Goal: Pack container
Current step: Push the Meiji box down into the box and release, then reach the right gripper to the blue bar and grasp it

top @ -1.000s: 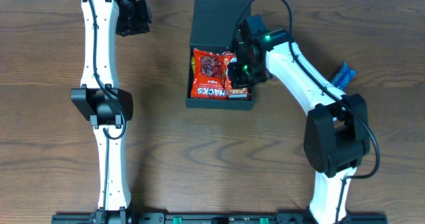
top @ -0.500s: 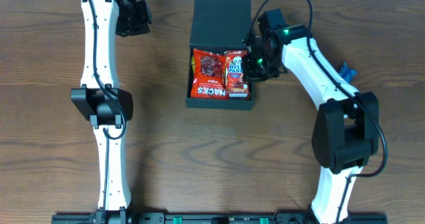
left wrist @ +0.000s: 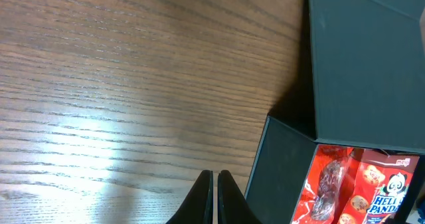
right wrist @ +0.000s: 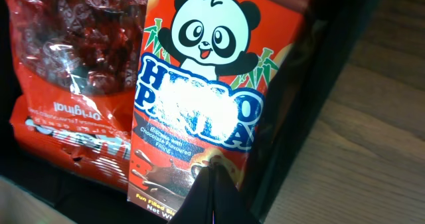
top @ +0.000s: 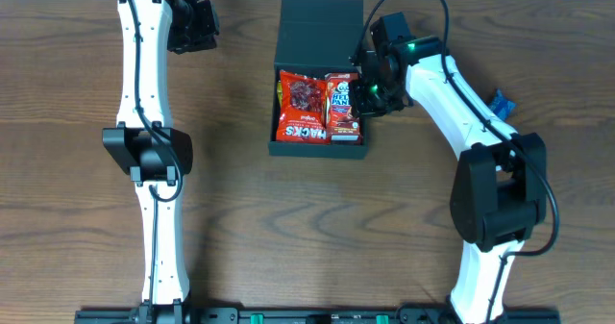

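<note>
At the left of the overhead view the left arm [top: 144,93] runs up the frame from the bottom edge to the upper left corner. Its jaws are pressed together with nothing between them and hang over bare wooden tabletop [top: 240,218], well apart from the container [top: 319,151]. In the left wrist view these jaws meet as one dark point at the bottom centre, with wood grain beneath them and the container [left wrist: 279,157] at the right side of the frame. The container is a dark greenish-black cardboard box at the upper centre of the overhead view. It stands open, its flap lid [top: 320,31] folded back toward the top edge. Two packets lie side by side in it. On the left is a red snack packet [top: 303,106] with a clear window. Touching it on the right is a red Hello Panda biscuit packet [top: 343,103], close against the container's right wall. The right arm [top: 452,93] bends in from the lower right, and its jaws sit at the container's right wall, beside the Hello Panda packet. In the right wrist view they are shut tight and empty. Their tips lie over the lower end of the panda packet [right wrist: 206,104], but it cannot be told whether they touch it. A small blue object [top: 498,105] lies on the tabletop at the right, partly hidden by the arm.
</note>
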{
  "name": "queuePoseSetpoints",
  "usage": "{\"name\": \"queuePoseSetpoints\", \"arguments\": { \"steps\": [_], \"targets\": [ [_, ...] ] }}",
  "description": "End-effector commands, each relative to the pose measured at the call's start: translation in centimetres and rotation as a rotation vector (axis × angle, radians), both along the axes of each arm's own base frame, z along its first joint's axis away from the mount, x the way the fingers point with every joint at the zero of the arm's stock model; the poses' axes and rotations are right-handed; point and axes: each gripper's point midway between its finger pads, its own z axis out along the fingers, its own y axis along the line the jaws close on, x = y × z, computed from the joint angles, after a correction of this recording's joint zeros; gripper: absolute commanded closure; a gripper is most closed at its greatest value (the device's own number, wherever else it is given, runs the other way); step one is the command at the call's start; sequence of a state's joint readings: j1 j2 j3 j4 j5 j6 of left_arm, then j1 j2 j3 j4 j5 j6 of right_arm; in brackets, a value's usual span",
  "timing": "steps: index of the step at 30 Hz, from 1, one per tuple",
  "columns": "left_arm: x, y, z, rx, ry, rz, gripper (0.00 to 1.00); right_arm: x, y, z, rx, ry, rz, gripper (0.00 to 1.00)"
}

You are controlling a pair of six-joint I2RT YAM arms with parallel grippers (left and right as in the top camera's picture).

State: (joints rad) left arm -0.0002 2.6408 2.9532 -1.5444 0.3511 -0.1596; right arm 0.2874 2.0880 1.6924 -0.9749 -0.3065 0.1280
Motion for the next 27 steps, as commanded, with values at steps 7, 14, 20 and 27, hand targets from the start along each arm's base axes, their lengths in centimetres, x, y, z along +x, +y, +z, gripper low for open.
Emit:
{"name": "queuePoseSetpoints", "arguments": {
  "steps": [7,14,20,27],
  "targets": [
    [0.1,0.6,1.0,0.014,-0.027,0.011,0.94,0.0,-1.1,-3.1,-0.130,0.014,0.014,0.98],
    [0.1,0.6,1.0,0.014,-0.027,0.011,0.94,0.2,-0.8,-3.0,-0.126,0.001,0.018,0.98],
    [0.1,0.6,1.0,0.014,-0.024,0.011,0.94,1.8,-0.5,2.0,-0.097,-0.088,0.019,0.99],
    [-0.1,0.6,0.9,0.014,-0.016,0.011,0.94,6.0,-8.0,11.2,-0.215,-0.336,-0.221,0.98]
  ]
}}
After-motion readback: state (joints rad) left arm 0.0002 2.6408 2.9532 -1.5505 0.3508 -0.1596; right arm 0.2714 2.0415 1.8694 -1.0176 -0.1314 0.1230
